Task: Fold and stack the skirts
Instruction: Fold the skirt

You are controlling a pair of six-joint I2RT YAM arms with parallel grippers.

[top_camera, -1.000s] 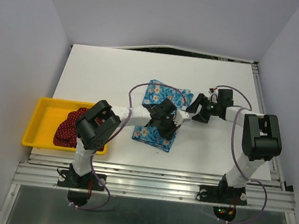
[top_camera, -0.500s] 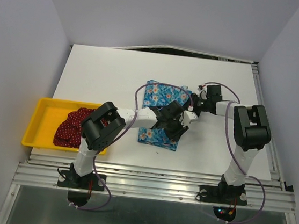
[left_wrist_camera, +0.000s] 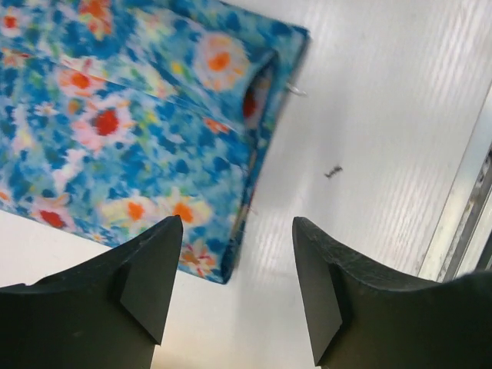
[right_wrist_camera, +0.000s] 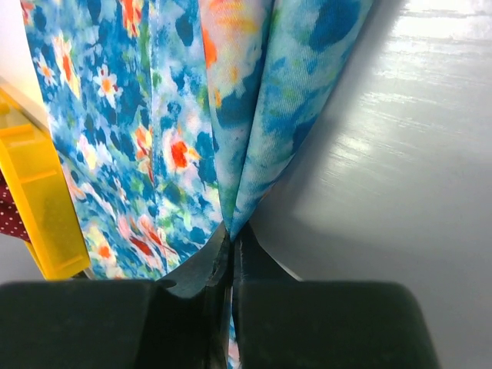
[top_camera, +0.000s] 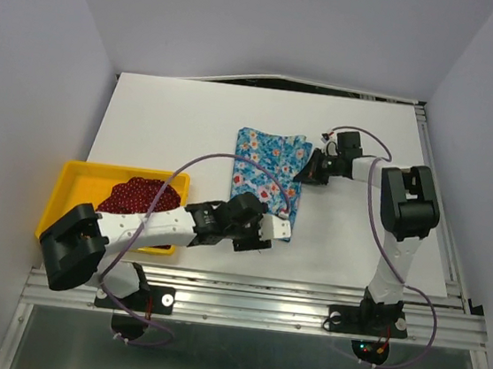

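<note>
The blue flowered skirt [top_camera: 261, 173] lies folded in the middle of the white table. My right gripper [top_camera: 306, 172] is at its right edge, shut on a raised fold of that cloth [right_wrist_camera: 261, 115], with the fingertips [right_wrist_camera: 233, 234] pinched together. My left gripper [top_camera: 274, 228] is open at the skirt's near left corner and holds nothing. In the left wrist view the blue skirt [left_wrist_camera: 115, 115] fills the upper left, and its corner lies on the table below the left gripper [left_wrist_camera: 234, 227]. The dark red dotted skirt [top_camera: 138, 197] lies bunched in the yellow tray.
The yellow tray [top_camera: 70, 169] sits at the table's near left, and its rim [right_wrist_camera: 38, 200] shows in the right wrist view. A metal rail [left_wrist_camera: 477, 192] runs along the table's near edge. A small dark speck [left_wrist_camera: 333, 171] lies on the table.
My left gripper opened, let go of the blue skirt and drew back toward the near edge. My right gripper moved to the skirt's right edge and shut on it. The skirt now lies flatter.
</note>
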